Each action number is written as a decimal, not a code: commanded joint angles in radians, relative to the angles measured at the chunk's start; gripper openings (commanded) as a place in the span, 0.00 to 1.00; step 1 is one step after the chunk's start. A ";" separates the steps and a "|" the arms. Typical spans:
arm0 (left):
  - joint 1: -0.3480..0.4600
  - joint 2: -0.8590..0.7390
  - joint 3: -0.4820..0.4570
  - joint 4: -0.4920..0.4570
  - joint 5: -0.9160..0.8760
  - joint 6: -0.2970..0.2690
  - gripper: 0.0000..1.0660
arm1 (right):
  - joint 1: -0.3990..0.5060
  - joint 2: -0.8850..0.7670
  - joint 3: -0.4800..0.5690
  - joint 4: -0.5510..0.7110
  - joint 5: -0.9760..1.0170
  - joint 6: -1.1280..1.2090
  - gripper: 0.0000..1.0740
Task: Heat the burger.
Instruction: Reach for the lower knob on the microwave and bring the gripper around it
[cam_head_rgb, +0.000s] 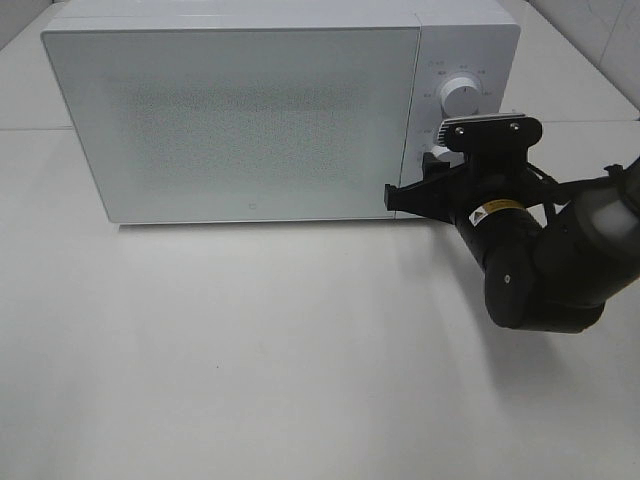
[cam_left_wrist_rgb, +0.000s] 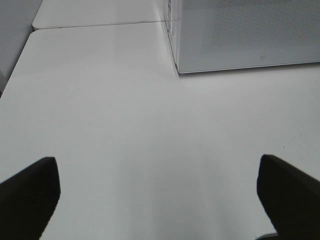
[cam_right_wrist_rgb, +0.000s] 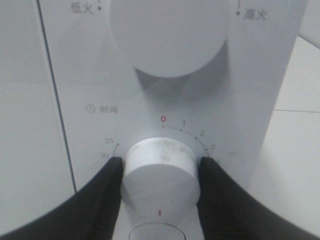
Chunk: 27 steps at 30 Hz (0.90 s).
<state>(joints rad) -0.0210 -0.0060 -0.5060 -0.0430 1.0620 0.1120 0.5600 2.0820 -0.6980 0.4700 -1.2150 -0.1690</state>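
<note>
Burger unseen; microwave door (cam_head_rgb: 240, 120) shut, right claw (cam_right_wrist_rgb: 160, 165) around timer knob (cam_right_wrist_rgb: 159, 180).

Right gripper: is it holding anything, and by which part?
The right gripper grips the microwave by its lower timer knob, one finger on each opposite side of its rim. The left gripper is open and holds nothing.

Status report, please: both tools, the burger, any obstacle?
Left tool open above table. Right tool shut on timer knob. Burger not in view; microwave door closed. Nothing blocking.
</note>
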 joint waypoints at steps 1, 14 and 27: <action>-0.002 -0.015 0.001 -0.002 -0.016 -0.006 0.98 | -0.001 -0.002 -0.007 -0.018 -0.074 -0.009 0.23; -0.002 -0.015 0.001 -0.002 -0.016 -0.006 0.98 | -0.001 -0.002 -0.007 -0.018 -0.058 0.379 0.24; -0.002 -0.015 0.001 -0.002 -0.016 -0.006 0.98 | -0.001 -0.002 -0.007 -0.026 -0.048 1.426 0.25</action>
<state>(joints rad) -0.0210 -0.0060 -0.5060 -0.0430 1.0620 0.1120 0.5600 2.0820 -0.6970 0.4610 -1.2240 1.0760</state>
